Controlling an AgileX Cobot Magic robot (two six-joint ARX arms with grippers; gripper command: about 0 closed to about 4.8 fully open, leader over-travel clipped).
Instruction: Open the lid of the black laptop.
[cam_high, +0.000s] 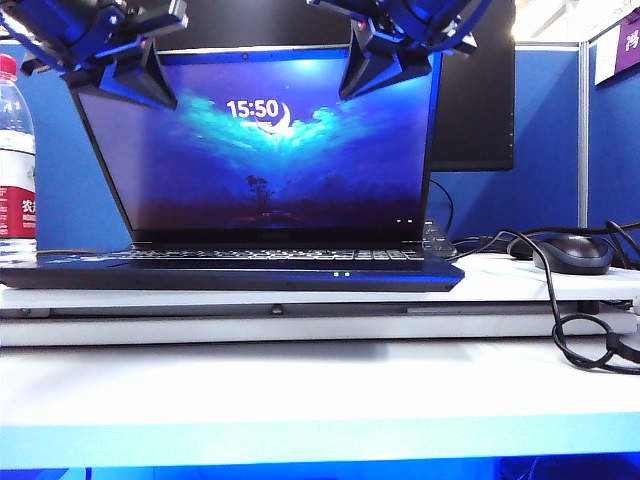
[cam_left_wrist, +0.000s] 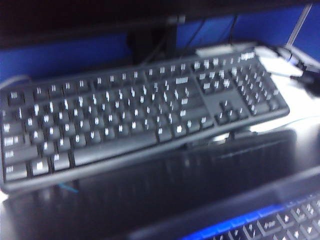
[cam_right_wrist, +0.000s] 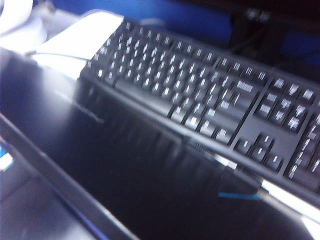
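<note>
Exterior view: the black laptop (cam_high: 240, 272) sits on the white worktop (cam_high: 320, 390) with the lid (cam_high: 260, 140) raised nearly upright, its lit screen showing 15:50 over a blue night scene. The left gripper (cam_high: 130, 75) hangs at the lid's upper left corner and the right gripper (cam_high: 378, 62) at its upper right corner, each overlapping the top edge. Whether the dark fingers touch or pinch the lid cannot be told, nor how far either gripper's jaws are parted. Out beyond the left gripper, at the frame's left edge, stands a water bottle (cam_high: 15, 160). Below and outward of the right gripper lies a black mouse (cam_high: 572, 252) with its looping cable (cam_high: 560, 320). A dark monitor (cam_high: 475, 90) rises behind the right gripper.

Left wrist view: blurred; a separate black keyboard (cam_left_wrist: 135, 115) lies beyond the back of the lid (cam_left_wrist: 150, 190). No gripper fingers show.

Right wrist view: blurred too; the same keyboard (cam_right_wrist: 210, 105) lies past the glossy lid back (cam_right_wrist: 125, 175), again with no fingers visible.
</note>
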